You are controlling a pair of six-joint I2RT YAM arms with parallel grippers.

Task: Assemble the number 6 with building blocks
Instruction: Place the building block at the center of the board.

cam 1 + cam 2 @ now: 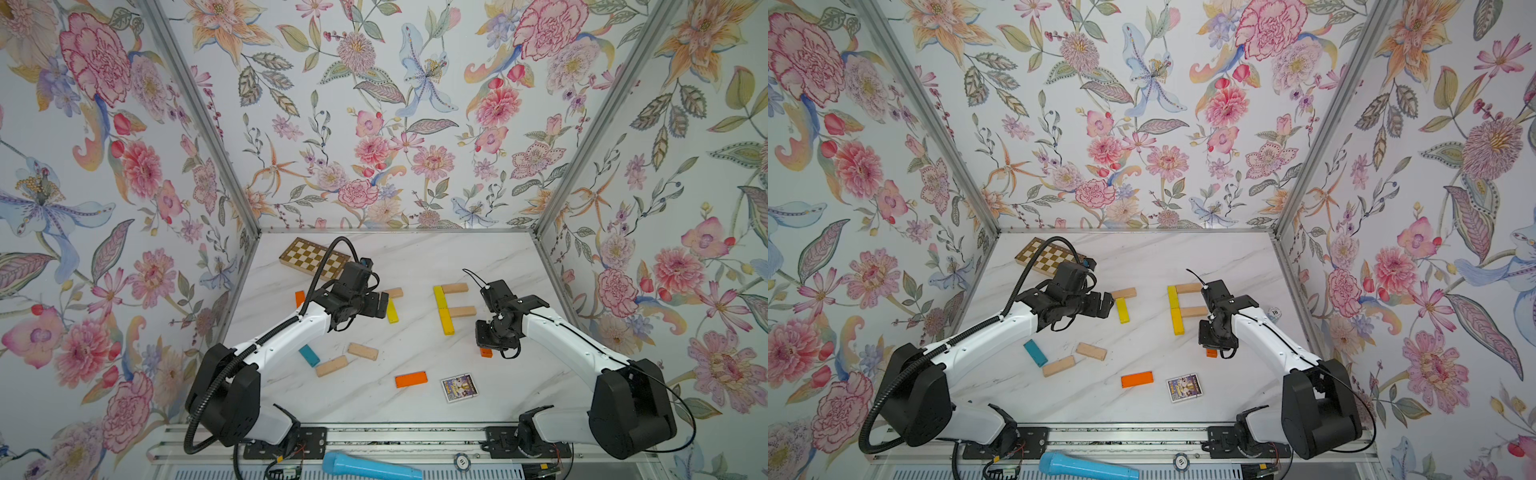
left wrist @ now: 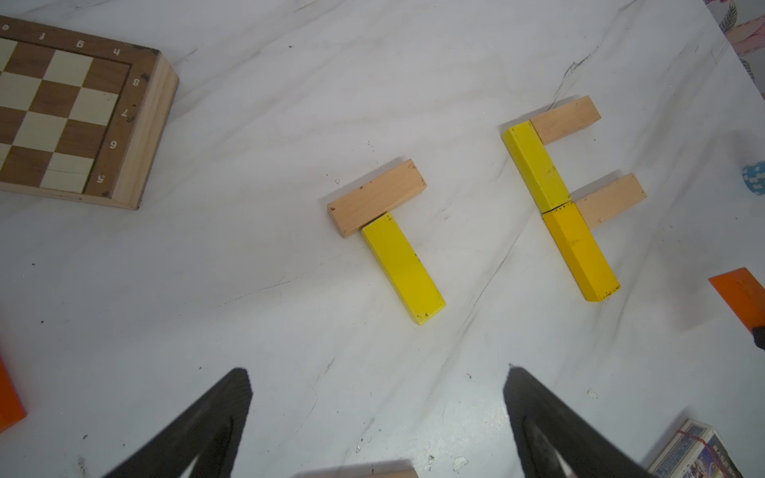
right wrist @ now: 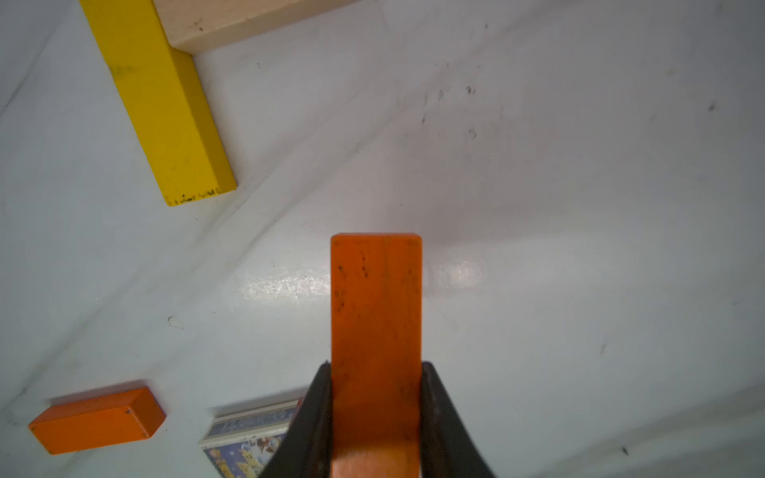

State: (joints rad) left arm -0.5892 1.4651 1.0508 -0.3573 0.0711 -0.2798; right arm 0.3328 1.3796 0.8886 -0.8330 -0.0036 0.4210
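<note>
We had the white marble table [image 1: 415, 257] with the chessboard [image 1: 313, 259] at its far-left corner. The left gripper [image 2: 376, 372] hung above the table, jaws spread wide with nothing between them. The right gripper [image 3: 376, 364] was clamped on an orange plank [image 3: 376, 298], near the front end of the yellow column but apart from it.

The number 6 [image 1: 446, 322] was only part-built, right of centre: two yellow planks [image 1: 439, 297] end to end, with two beige planks [image 1: 455, 287] butting their right side, F-shaped. Near the left gripper, a beige plank [image 2: 376, 198] and a yellow plank [image 2: 403, 269] touched at a corner.

Loose nearer the front were a teal plank [image 1: 309, 355], a beige pair [image 1: 331, 365] and a second orange plank [image 1: 411, 379], with a card pack [image 1: 458, 387] just right of it.
</note>
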